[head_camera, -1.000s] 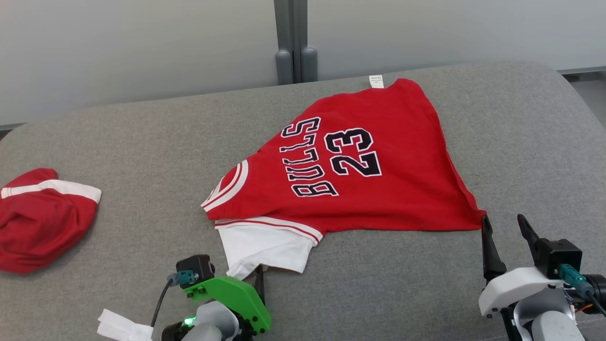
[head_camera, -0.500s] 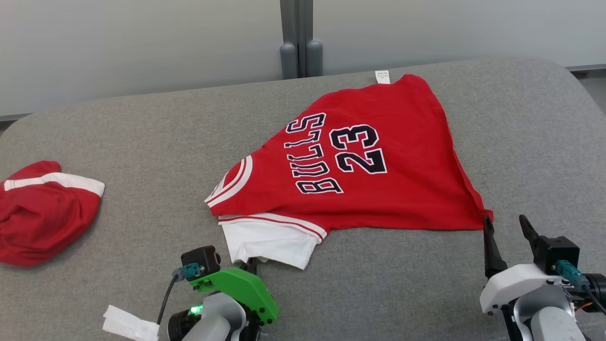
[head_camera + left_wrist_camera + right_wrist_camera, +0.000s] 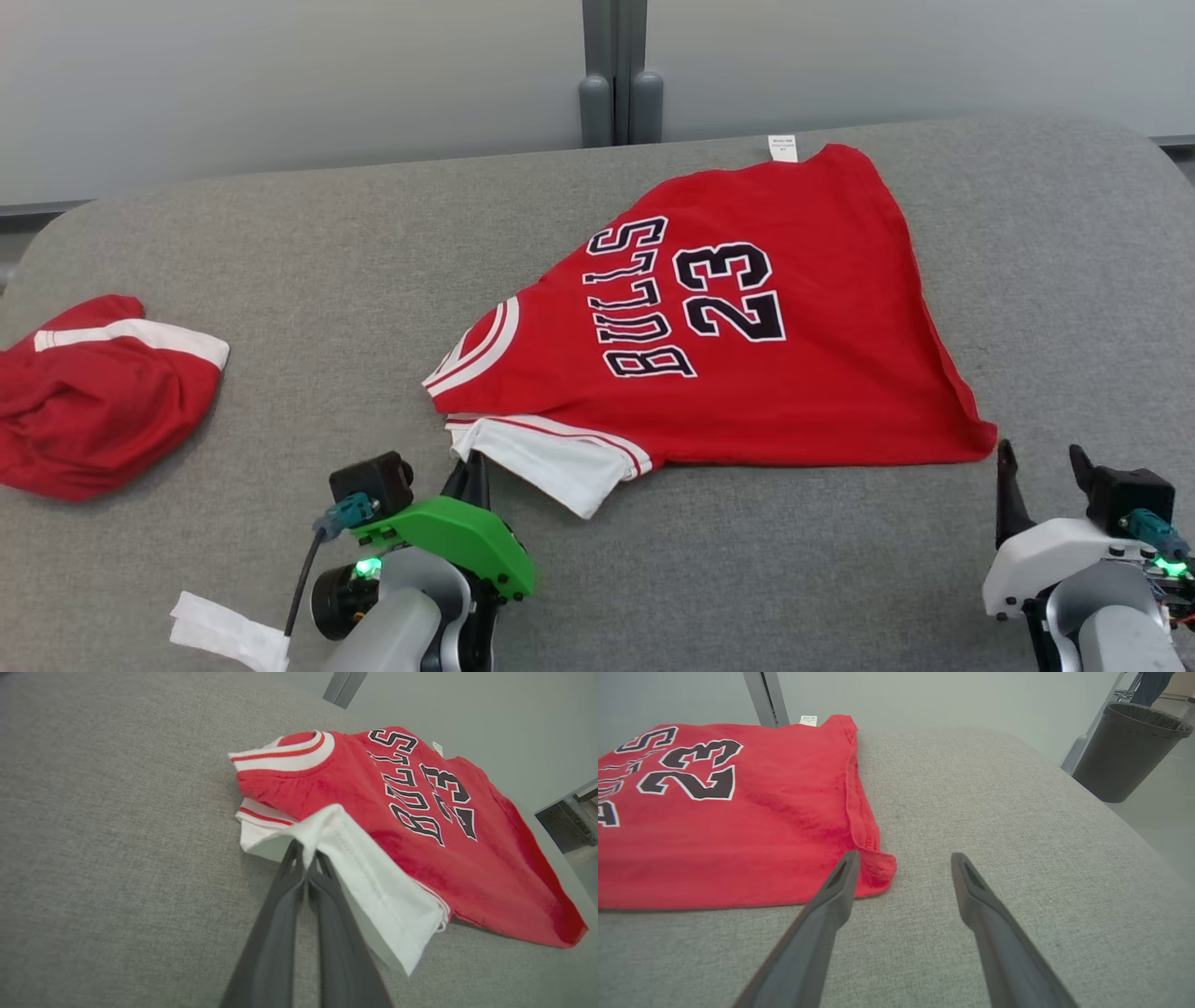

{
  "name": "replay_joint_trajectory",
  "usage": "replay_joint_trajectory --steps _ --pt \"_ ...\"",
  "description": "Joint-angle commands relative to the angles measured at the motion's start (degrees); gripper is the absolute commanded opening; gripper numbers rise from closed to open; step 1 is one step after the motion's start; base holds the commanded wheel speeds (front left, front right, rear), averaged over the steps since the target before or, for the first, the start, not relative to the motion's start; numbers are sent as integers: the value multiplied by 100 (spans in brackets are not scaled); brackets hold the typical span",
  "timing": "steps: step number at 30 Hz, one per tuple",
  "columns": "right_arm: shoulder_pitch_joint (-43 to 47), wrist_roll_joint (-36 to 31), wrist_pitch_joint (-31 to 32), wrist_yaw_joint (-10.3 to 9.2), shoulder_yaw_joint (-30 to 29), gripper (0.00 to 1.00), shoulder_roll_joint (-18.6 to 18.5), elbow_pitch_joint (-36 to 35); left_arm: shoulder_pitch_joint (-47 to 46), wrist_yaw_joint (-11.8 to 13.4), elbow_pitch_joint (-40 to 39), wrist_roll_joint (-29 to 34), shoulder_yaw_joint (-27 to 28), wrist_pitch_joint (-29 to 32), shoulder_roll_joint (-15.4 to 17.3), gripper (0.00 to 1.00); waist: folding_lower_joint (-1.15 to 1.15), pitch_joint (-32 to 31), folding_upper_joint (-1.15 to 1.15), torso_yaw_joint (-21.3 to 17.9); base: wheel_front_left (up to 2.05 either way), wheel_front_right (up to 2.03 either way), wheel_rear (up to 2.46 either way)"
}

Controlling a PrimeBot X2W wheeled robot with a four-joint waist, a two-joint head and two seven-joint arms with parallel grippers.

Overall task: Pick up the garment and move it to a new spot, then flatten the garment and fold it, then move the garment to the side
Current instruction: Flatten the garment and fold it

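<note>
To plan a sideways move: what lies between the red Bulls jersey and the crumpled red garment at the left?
Nothing: the head view shows bare grey cushion between the Bulls jersey and the crumpled red garment.

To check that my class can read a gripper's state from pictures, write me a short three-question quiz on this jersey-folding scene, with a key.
1. True or false: the left gripper is shut on the white sleeve of the jersey.
2. The right gripper is: A) open, beside the jersey's corner; B) shut on that corner; C) shut on the sleeve.
3. Fill in: the number printed on the jersey is ___.
Key: 1 true; 2 A; 3 23.
</note>
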Motion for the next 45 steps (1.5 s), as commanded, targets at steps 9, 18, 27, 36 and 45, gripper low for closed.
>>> replay_joint_trajectory --steps 9,18,27,36,45 --pt "-724 -475 508 -10 -400 100 -25 902 318 225 -877 75 1 13 312 0 0 233 0 317 0 0 0" --pt "-1287 -130 663 -9 -454 30 -58 1970 472 413 -1452 111 -33 103 457 0 0 322 0 533 0 0 0" --pt "-1666 638 135 -6 175 0 -74 2131 440 474 -1793 179 -9 32 555 0 0 180 0 455 0 0 0" --pt "-1616 1429 -255 -6 1064 0 -435 897 110 463 -2322 503 51 -139 778 0 0 -327 0 298 0 0 0" --pt "-1290 1574 5 -6 1079 0 -755 -1514 -305 649 -3761 1079 515 -310 1245 0 0 -832 0 133 0 0 0"
